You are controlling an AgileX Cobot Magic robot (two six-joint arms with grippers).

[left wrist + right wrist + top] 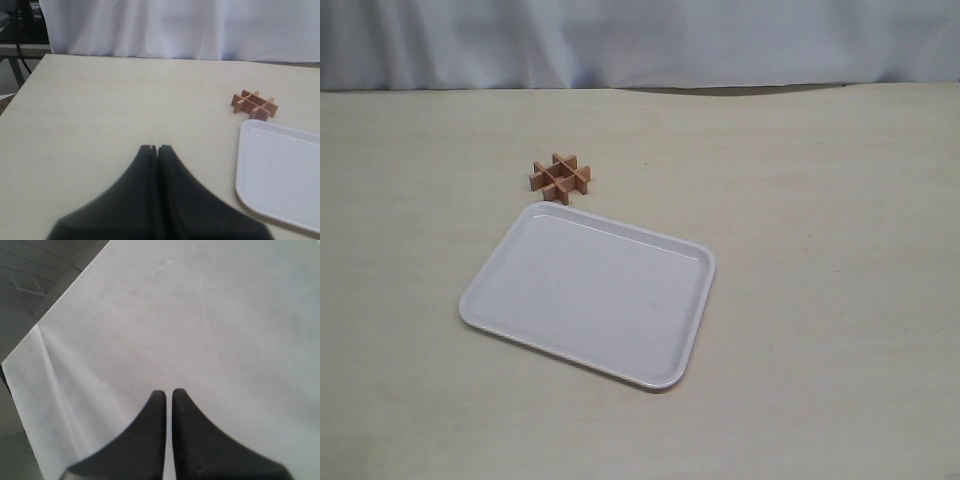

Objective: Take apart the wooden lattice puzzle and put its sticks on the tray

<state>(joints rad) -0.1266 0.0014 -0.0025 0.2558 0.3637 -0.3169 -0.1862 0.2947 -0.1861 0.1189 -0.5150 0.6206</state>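
Observation:
The wooden lattice puzzle sits whole on the table, a small hash-shaped grid of light-brown slats just beyond the far left corner of the tray. The white tray lies flat with nothing on it. In the left wrist view the puzzle lies beside the tray's rim, well away from my left gripper, which is shut on nothing. My right gripper faces a white cloth, its fingers nearly touching with only a thin slit between them and nothing held. Neither gripper shows in the exterior view.
A white cloth backdrop hangs behind the table's far edge. The pale table surface stretches to the right of the tray. A metal frame and the table's edge show in the left wrist view.

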